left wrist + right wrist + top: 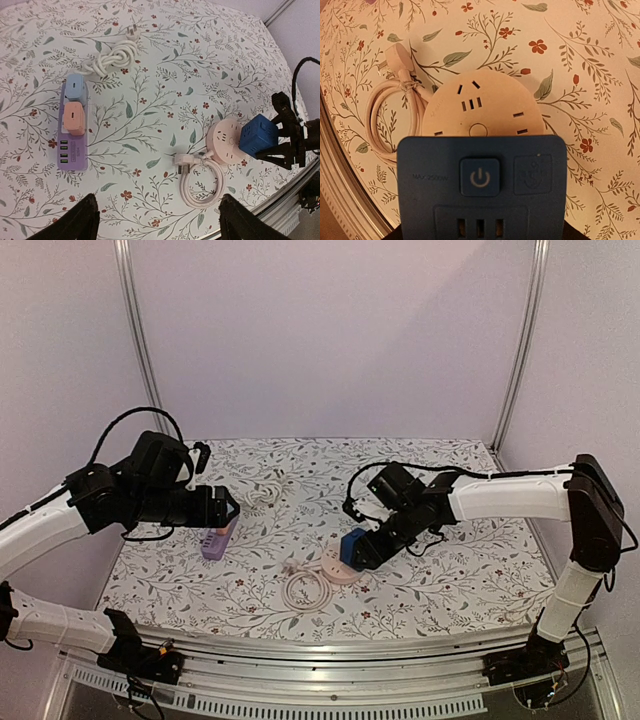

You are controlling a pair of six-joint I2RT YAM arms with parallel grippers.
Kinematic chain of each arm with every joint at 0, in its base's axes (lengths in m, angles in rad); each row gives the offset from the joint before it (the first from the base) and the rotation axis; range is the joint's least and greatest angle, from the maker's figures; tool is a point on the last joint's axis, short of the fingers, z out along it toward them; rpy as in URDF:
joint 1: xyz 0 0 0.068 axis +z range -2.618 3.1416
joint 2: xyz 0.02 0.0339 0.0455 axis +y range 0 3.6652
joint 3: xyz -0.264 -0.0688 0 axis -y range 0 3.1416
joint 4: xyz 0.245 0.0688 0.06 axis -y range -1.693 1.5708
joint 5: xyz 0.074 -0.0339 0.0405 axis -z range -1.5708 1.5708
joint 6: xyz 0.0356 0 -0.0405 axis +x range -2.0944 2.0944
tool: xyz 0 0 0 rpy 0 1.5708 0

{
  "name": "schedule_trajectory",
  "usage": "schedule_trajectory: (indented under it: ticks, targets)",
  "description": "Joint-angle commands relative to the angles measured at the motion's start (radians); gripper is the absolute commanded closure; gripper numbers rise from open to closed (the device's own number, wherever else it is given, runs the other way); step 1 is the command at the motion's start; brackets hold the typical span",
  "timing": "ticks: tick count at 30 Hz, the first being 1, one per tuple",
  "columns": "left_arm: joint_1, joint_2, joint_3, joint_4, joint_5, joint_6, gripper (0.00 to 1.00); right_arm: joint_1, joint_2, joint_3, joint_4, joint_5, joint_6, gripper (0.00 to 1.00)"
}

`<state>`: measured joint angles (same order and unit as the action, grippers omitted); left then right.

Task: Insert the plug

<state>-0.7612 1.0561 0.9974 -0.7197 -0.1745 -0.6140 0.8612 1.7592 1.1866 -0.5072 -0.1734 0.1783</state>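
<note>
Right tool (362, 548) is clenched on the blue cube adapter (481, 185), dark fingers flanking its sides in the left wrist view. Its button face, marked with a power symbol, looks up at the right wrist camera. The cube's pins are hidden underneath, so I cannot tell how they are turned.

Directly under the cube's leading edge lies the round pink socket (480, 112), flat on the flowered worktop (450, 570). The cube covers the socket's near rim and leaves most of its face open, with several sets of slots showing. Whether cube and socket touch cannot be told. Just left of the socket, touching it, lies its own pink cable (390, 120) in a tied loop.

Well to the left of the socket lies a purple power strip (72, 135), already carrying a pale blue block (76, 87) and a salmon block (75, 117). Left tool (157, 200) hangs above that side with fingers spread wide, gripping nothing. Farthest from the socket, toward the back wall, lies a knotted white cable (112, 57).

I judge the step in hand to be lining up the cube over the socket, with insertion not yet done. The next move calls for centring the pins on a matching slot set, keeping the cube level, then pressing straight down. The socket is light and loose, so it may skid unless the free tool steadies it
</note>
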Motion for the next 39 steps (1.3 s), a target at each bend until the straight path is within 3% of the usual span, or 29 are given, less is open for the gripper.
schedule_trajectory:
  ticks: [1, 22, 33, 39]
  targets:
    - [-0.013, 0.013, -0.008, 0.007, -0.013, 0.0, 0.17, -0.008, 0.037, 0.026, 0.003, 0.014, -0.006, 1.0]
    - [-0.016, 0.041, 0.0, 0.019, -0.012, 0.0, 0.18, -0.003, 0.083, 0.026, -0.013, 0.028, -0.055, 1.0]
    - [-0.02, 0.063, 0.024, 0.021, -0.011, 0.012, 0.18, 0.017, 0.08, -0.052, 0.022, 0.094, -0.085, 1.0]
    - [-0.024, 0.084, 0.043, 0.021, -0.009, 0.015, 0.18, 0.017, 0.069, -0.092, 0.049, 0.058, -0.126, 1.0]
